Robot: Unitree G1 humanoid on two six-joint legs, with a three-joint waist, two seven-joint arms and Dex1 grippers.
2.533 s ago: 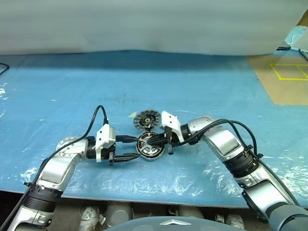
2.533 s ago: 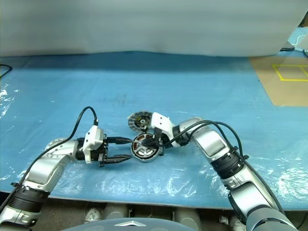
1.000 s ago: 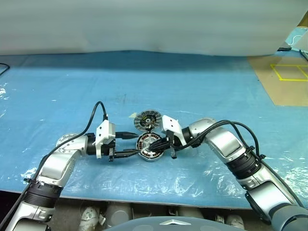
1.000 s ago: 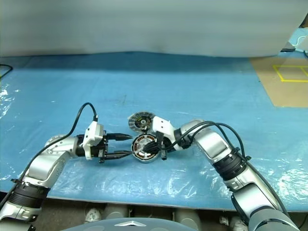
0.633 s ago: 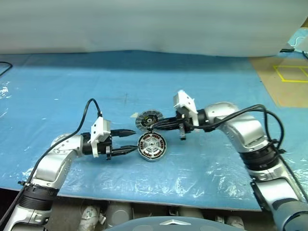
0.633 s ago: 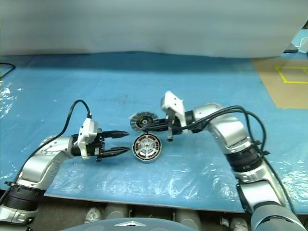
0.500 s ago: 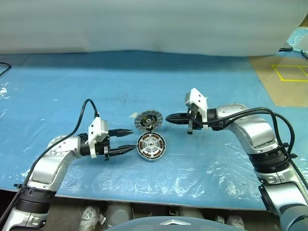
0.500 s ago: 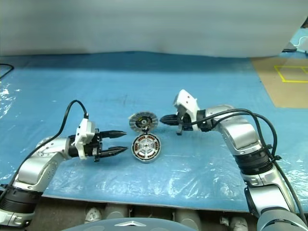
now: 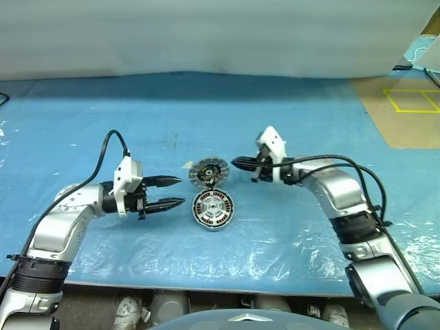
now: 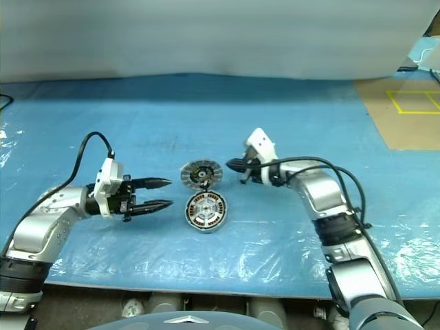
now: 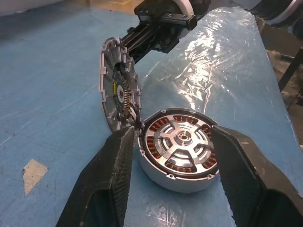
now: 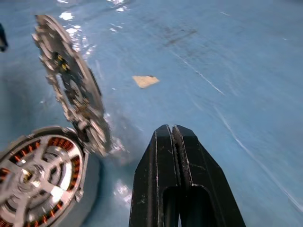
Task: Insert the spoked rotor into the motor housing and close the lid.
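The motor housing (image 9: pixel 213 210) lies flat on the blue-covered table (image 9: pixel 289 124), face up. The spoked rotor (image 11: pixel 182 145) appears already seated in it: a silver spoked face with a central hub sits inside the ring of copper-brown windings. The insertion step is therefore judged complete.

The lid (image 9: pixel 209 172) is not yet on. It stands on edge, tilted, at the far side of the housing, its lower rim touching or just beside the housing rim; the right wrist view shows it leaning over the housing edge. A small tan scrap (image 12: pixel 145 81) lies on the table beyond the lid.

Claw states:
- Left claw (image 9: pixel 170 192): part open, empty, pointing level toward the housing from the left, near but apart from it.
- Right claw (image 9: pixel 238 164): fingers pressed fully together, holding nothing, just beside the lid's right edge, apparently not touching it.

Step in hand: closing the lid.

The next move calls for:
1. Tipping the lid down toward the housing, most likely with a push from the closed right claw against its upper edge.
2. Keeping the housing from sliding; the left claw is placed to brace it.
3. Centring the lid over the hub before pressing it flat.

Risk: the lid may fall away from the housing or slip off its rim.
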